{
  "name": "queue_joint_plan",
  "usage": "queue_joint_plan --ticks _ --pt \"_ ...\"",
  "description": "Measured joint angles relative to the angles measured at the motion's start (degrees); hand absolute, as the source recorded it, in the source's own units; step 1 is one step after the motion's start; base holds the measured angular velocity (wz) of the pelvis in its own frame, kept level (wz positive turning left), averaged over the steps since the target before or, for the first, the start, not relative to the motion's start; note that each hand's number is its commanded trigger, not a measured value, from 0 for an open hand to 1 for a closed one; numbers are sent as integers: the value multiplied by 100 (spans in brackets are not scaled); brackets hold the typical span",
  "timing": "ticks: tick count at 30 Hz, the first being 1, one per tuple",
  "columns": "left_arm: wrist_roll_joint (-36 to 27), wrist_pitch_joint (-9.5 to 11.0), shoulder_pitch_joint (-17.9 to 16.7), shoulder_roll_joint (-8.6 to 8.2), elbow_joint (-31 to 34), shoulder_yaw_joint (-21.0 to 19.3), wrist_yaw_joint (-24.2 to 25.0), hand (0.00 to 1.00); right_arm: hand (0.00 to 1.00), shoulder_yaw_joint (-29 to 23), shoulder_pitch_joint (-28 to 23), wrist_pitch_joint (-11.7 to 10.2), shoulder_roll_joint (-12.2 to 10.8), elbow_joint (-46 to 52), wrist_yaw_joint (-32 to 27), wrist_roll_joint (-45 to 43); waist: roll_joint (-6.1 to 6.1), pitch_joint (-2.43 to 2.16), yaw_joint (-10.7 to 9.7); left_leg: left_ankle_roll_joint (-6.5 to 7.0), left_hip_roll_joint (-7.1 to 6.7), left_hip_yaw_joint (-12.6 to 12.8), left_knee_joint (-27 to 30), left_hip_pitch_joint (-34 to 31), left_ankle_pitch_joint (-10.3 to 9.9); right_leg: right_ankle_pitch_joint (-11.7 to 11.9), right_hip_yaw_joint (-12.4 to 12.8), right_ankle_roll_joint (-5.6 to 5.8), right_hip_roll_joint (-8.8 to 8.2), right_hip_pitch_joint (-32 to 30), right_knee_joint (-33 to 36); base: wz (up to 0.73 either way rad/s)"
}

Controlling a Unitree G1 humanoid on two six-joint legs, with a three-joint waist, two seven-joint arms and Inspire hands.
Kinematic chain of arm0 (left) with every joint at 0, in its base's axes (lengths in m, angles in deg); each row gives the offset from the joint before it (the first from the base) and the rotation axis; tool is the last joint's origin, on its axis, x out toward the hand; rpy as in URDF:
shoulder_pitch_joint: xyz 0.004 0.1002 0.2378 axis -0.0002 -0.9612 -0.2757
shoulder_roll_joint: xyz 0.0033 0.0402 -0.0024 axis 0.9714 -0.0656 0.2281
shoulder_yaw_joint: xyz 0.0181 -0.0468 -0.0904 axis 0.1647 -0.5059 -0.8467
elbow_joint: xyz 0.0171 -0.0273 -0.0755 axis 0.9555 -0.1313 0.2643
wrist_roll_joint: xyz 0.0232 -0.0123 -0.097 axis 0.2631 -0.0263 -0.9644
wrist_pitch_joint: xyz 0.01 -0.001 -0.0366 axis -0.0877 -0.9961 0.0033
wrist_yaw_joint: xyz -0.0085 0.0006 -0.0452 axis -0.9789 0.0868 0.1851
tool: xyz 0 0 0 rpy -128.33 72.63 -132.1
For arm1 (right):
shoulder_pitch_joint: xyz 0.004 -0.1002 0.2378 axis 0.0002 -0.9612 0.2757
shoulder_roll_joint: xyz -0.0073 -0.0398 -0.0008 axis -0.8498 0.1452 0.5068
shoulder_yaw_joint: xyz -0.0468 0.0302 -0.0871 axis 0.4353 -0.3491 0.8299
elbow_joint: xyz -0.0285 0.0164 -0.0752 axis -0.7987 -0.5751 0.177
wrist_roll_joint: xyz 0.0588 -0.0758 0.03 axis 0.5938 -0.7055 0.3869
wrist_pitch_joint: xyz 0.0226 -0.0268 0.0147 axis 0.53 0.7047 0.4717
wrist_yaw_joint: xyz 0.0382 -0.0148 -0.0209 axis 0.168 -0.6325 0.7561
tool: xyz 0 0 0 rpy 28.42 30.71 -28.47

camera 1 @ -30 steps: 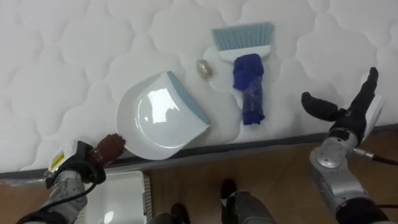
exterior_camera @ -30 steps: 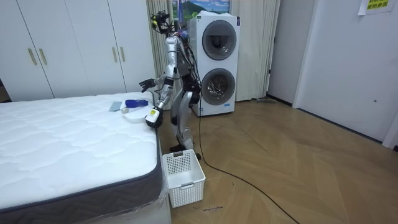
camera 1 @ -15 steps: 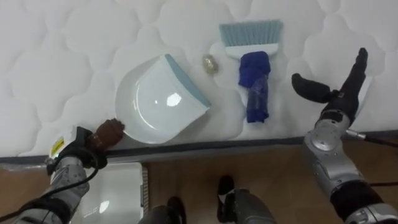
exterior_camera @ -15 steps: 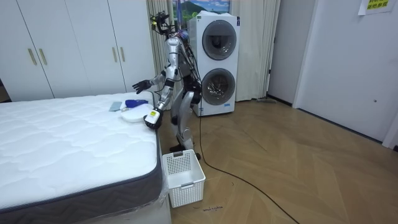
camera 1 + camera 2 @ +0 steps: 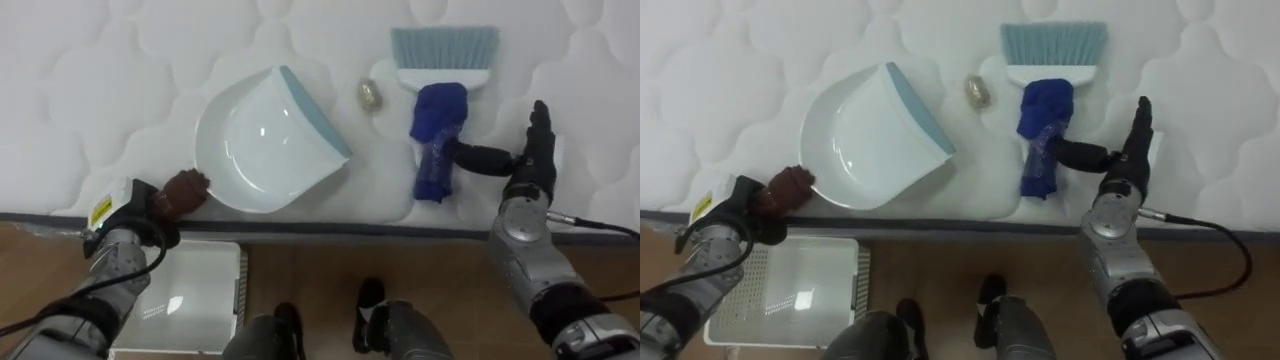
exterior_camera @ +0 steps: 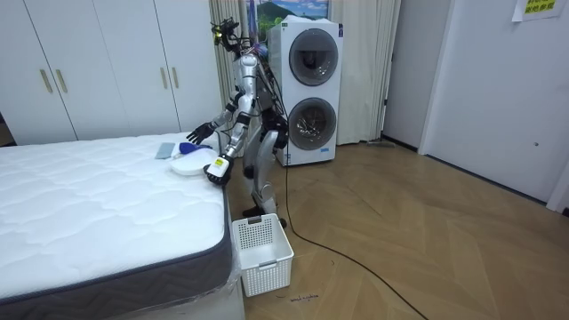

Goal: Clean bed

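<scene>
A white dustpan [image 5: 262,140] with a blue-grey lip lies on the white quilted mattress [image 5: 90,90] near its edge. My left hand [image 5: 130,218] is shut on its brown handle [image 5: 185,190]. To its right lies a brush [image 5: 438,120] with pale blue bristles and a dark blue handle. A small crumpled scrap [image 5: 369,94] sits between pan and brush. Beside the brush handle my right hand [image 5: 526,165] is open, fingers straight up and thumb reaching left to touch the handle. In the room view I stand at the bed's side, leaning over it.
A white slatted basket [image 5: 180,300] stands on the wooden floor below the mattress edge, under my left arm, and appears as the basket [image 6: 261,253] beside the bed. Stacked washing machines [image 6: 311,89] are behind me. White wardrobes [image 6: 98,62] line the wall.
My right hand has moved left to the brush handle, thumb now touching it. The left hand keeps the dustpan handle. The whole picture has shifted with my head.
</scene>
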Motion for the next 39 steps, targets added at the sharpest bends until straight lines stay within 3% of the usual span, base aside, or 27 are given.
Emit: queue_joint_plan --ticks 10,19,24,30,37,39 --pt "6 -40 -9 -6 2 8 45 100 0 -3 71 60 3 -161 348 154 57 36 52 -18 1 -27 36 -1 -15 -14 14 -11 9 -8 83 0" --pt "156 -382 -11 -164 17 34 95 100 0 -109 160 163 35 -211 518 541 171 36 165 -63 -24 -120 227 -14 -46 -136 -2 -75 -50 -36 344 4" --pt "202 -417 -46 -221 64 -9 166 100 0 -257 227 231 3 -215 723 750 188 29 170 -105 -29 -111 270 -27 -19 -193 -5 -138 -86 -82 473 1" --pt "203 -396 -69 -273 156 -5 172 100 0 -238 312 109 -23 -215 910 1765 195 24 184 -179 14 -125 270 -25 23 -165 -52 -237 -18 -77 449 0" --pt "274 -389 -202 -322 160 9 172 100 0 -297 355 -277 -21 -212 1336 3857 290 14 188 -237 43 -155 263 -20 57 -133 -86 -299 31 -41 395 0" --pt "263 -396 -242 -326 160 10 172 100 0 -298 354 -375 -11 -212 1455 4324 335 -7 187 -239 42 -150 255 -10 60 -130 -80 -302 32 -37 392 0"
